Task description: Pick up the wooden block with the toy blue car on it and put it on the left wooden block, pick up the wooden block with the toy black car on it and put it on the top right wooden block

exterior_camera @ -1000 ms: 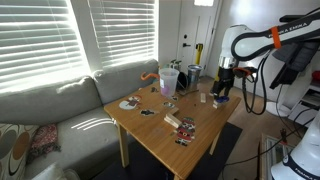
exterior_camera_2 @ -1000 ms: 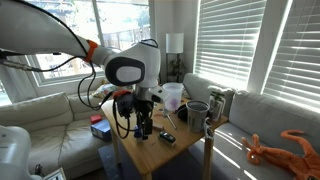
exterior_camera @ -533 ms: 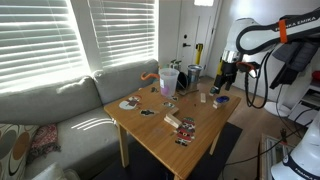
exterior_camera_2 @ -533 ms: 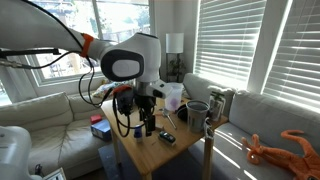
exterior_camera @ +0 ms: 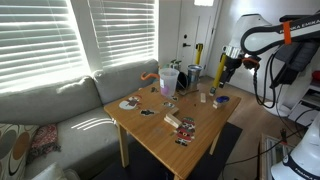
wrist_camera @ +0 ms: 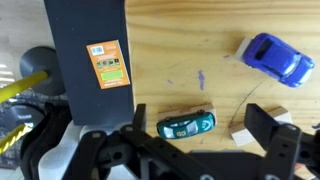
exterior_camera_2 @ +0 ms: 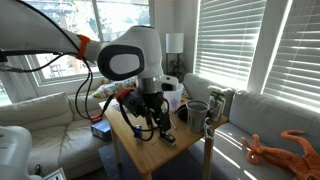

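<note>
Wooden table beside grey couch, closed blinds behind. Gripper hangs almost straight down over the table's far corner. Toy blue car, a tiny speck, below it. Cups cluster at far edge

A living room in a home: a light wooden table stands close against a grey upholstered sofa, and white slatted blinds cover the windows behind the sofa. A patterned cushion rests at the sofa end well away from the table. In an exterior view an orange soft toy sprawls on the sofa seat near the table. Cups crowd one end of the table. Beyond the table a shaded lamp stands by a bright window, and a cream sofa sits off to the table's side.
</note>
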You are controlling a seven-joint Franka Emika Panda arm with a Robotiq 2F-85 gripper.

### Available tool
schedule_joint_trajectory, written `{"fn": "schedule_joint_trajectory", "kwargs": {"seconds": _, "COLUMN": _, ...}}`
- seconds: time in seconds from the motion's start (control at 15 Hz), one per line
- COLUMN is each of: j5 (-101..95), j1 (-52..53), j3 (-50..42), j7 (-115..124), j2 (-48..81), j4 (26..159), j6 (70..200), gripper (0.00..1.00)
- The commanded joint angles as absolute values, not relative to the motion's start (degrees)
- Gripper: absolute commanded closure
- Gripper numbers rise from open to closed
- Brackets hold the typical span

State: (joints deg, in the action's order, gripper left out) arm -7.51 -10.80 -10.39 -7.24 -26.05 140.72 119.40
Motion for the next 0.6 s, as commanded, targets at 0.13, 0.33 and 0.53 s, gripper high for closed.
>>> {"fn": "schedule_joint_trajectory", "kwargs": {"seconds": 0.13, "j5": -7.6, "j1": -10.7, "j3": -10.7, "j7": -7.6, "j2": -25.9, "j4": 140.7, "j6": 119.6, "gripper": 0.00}}
{"fn": "schedule_joint_trajectory", "kwargs": {"seconds": 0.33, "j5": -8.1, "j1": -10.5, "j3": -10.9, "j7": -9.1, "j2": -25.4, "j4": 140.8, "j6": 120.8, "gripper": 0.00}}
{"fn": "schedule_joint_trajectory", "kwargs": {"seconds": 0.53, "j5": -8.9, "j1": -10.2, "j3": -11.4, "j7": -12.5, "j2": -24.0, "j4": 140.8, "j6": 122.8, "gripper": 0.00}}
